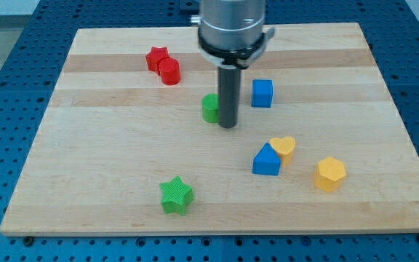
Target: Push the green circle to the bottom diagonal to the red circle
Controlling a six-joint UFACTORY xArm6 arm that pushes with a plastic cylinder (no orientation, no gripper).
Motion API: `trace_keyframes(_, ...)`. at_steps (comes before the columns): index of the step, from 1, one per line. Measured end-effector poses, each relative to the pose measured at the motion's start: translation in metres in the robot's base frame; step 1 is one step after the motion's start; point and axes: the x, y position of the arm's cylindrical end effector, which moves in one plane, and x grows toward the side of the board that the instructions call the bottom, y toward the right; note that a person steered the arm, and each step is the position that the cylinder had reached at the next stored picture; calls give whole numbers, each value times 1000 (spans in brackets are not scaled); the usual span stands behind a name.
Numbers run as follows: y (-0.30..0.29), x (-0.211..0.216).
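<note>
The green circle (210, 108) stands near the middle of the wooden board (108, 167), partly hidden by my rod. My tip (228, 125) rests on the board right against the green circle's right side. The red circle (169, 72) lies up and to the left of the green circle, touching a red star (156, 57) at its upper left.
A blue cube (262, 93) sits just right of the rod. A blue block (266, 161) and a yellow heart (284, 147) touch each other lower right. A yellow hexagon (330, 174) lies further right. A green star (176, 196) lies near the view's bottom.
</note>
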Motion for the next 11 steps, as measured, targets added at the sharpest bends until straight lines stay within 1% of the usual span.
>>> trace_keyframes(2, -71, -5)
trace_keyframes(3, -82, -20)
trace_keyframes(4, -83, -20)
trace_keyframes(5, -75, 3)
trace_keyframes(6, -65, 38)
trace_keyframes(7, -58, 58)
trace_keyframes(8, -46, 57)
trace_keyframes(11, -15, -34)
